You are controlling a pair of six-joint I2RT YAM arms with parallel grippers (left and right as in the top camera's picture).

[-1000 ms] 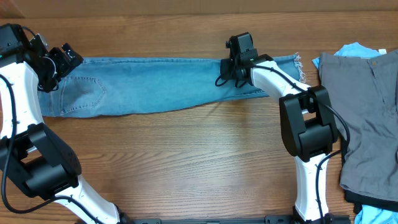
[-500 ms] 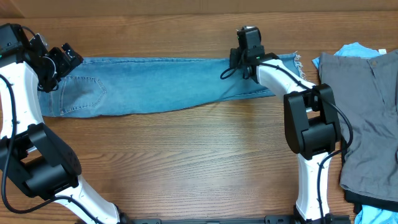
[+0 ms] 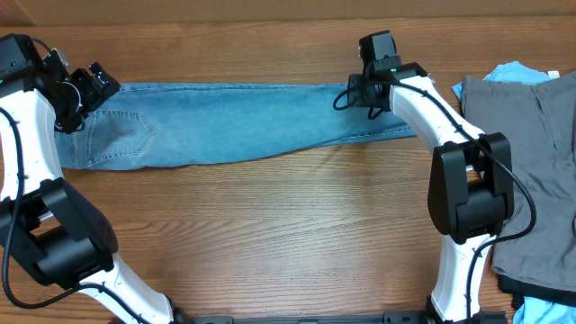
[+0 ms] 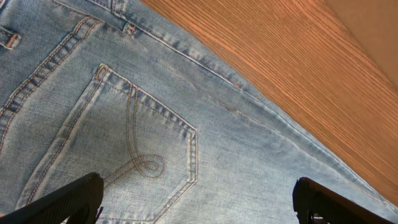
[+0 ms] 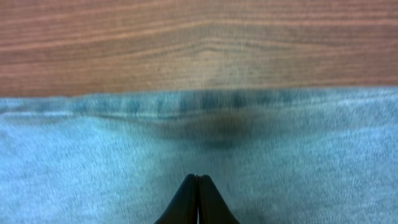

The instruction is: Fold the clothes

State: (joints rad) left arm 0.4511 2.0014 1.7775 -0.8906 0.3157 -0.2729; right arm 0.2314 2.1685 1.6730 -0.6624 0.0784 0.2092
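Observation:
The light-blue jeans (image 3: 234, 126) lie flat and stretched across the far part of the table, waist at the left, frayed hems (image 3: 434, 90) at the right. My left gripper (image 3: 76, 94) is open above the waist end; in the left wrist view its fingers (image 4: 199, 205) straddle the denim below a back pocket (image 4: 124, 137). My right gripper (image 3: 367, 90) is shut, fingertips (image 5: 198, 186) pressed together over the leg fabric (image 5: 298, 155) near the far edge, with nothing between them. Grey trousers (image 3: 531, 162) lie at the right, over a bright-blue garment (image 3: 513, 72).
The wooden table (image 3: 270, 234) spreads in front of the jeans. The pile of grey trousers and blue cloth fills the right edge, close to the right arm's base (image 3: 463, 198). The table's back edge (image 3: 225, 22) runs just beyond the jeans.
My right gripper has slid to the right along the jeans' leg toward the frayed hems. The left arm and the jeans' waist end have not moved.

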